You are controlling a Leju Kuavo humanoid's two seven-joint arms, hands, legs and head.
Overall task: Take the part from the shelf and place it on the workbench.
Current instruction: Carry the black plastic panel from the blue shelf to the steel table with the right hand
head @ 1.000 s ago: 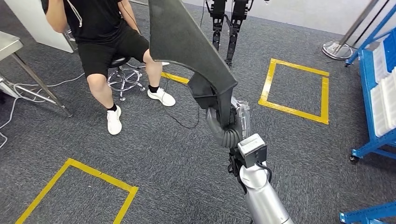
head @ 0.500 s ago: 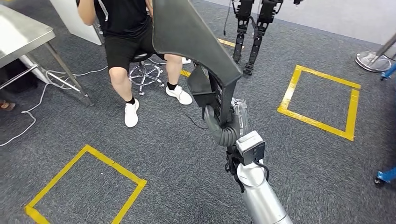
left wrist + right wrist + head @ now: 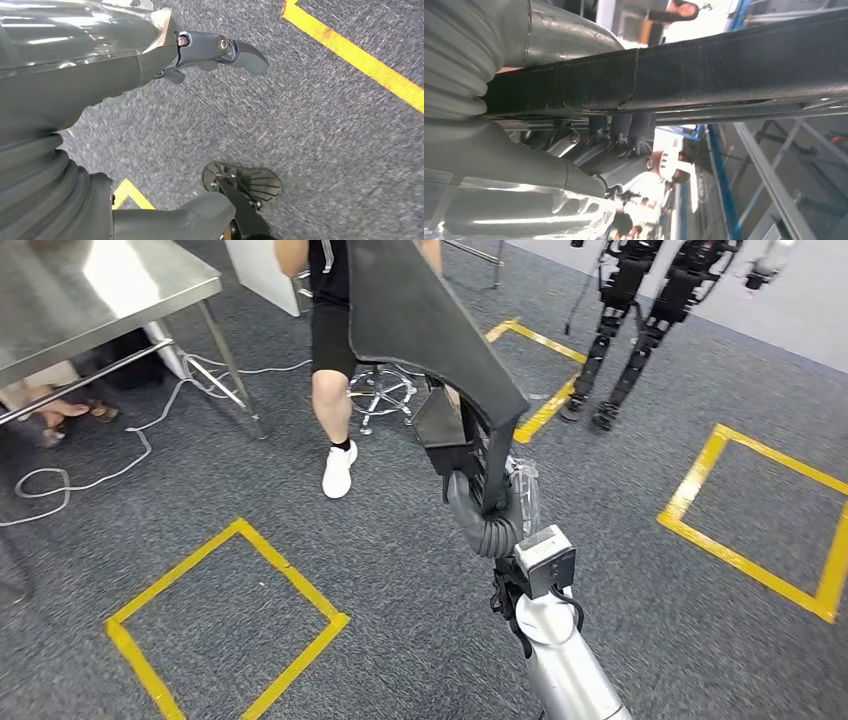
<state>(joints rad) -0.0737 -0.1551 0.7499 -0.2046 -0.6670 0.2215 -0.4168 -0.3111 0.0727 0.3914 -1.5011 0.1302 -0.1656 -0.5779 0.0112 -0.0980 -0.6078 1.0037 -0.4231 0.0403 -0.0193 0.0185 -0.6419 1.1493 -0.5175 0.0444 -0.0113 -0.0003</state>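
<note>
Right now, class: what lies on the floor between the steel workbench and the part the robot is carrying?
In the head view, between the workbench and the black part: grey carpet, a white cable, and a seated person's leg.

1. Seated person (image 3: 335,330) on a stool (image 3: 383,390) sits just beyond the raised part (image 3: 420,325);
2. Steel workbench (image 3: 100,290) far left, cables (image 3: 90,475) trailing beneath;
3. Open carpet (image 3: 400,570) near the yellow square (image 3: 225,625).
</note>
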